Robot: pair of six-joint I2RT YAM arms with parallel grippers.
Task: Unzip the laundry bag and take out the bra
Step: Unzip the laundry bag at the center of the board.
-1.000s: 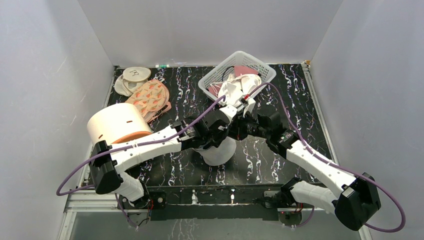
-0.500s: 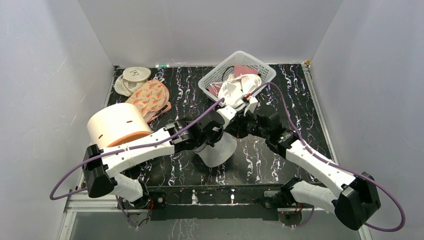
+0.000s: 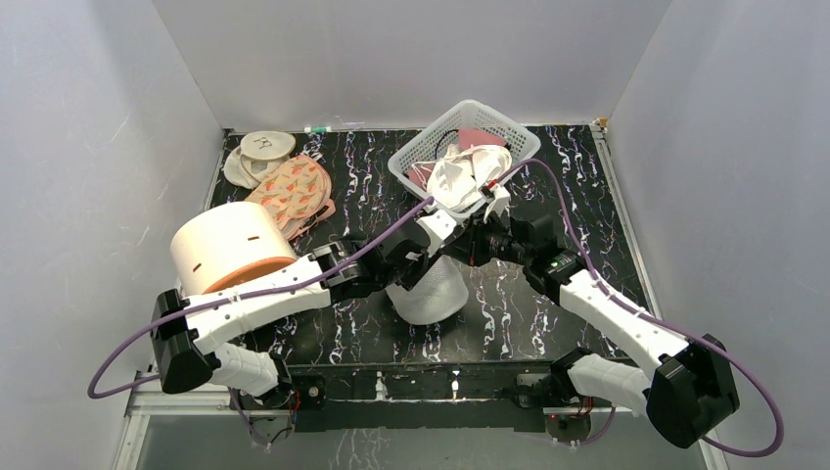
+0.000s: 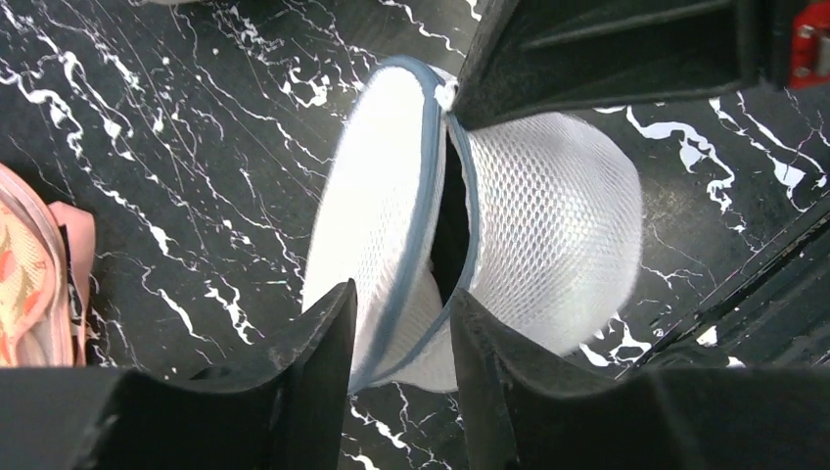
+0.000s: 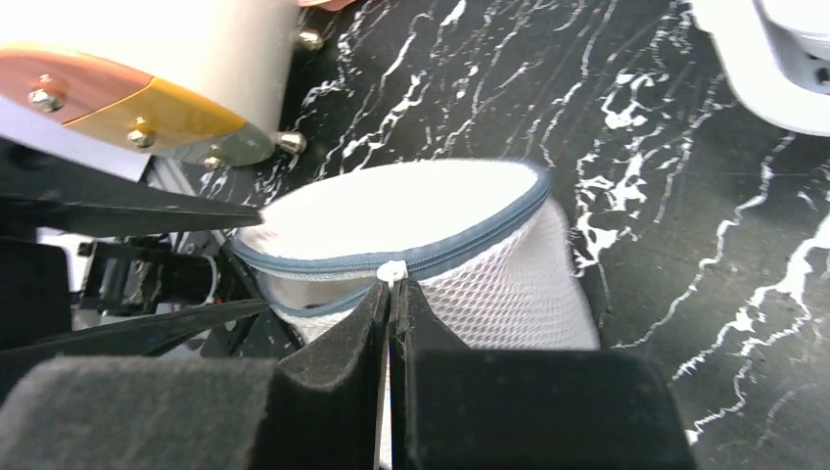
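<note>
- My left claw (image 4: 401, 300) is opening around the near rim of the laundry bag (image 4: 548, 215).
- My right claw (image 5: 391, 294) is pinched tight on the zipper pull (image 5: 391, 271) at the opposite edge.
- The bag hangs from my right claw over the table (image 3: 548, 186) between my arms. A dark gap (image 4: 450, 230) shows along the seam, so I judge it partly unzipped.
- The bra is not visible; the gap shows only shadow.
- Left of the bag lies a cream cylinder (image 3: 227, 245), well apart.
- Farther back are peach floral pads (image 3: 294, 191), then a white basket (image 3: 477, 104) holding white cloth (image 3: 455, 176).
</note>
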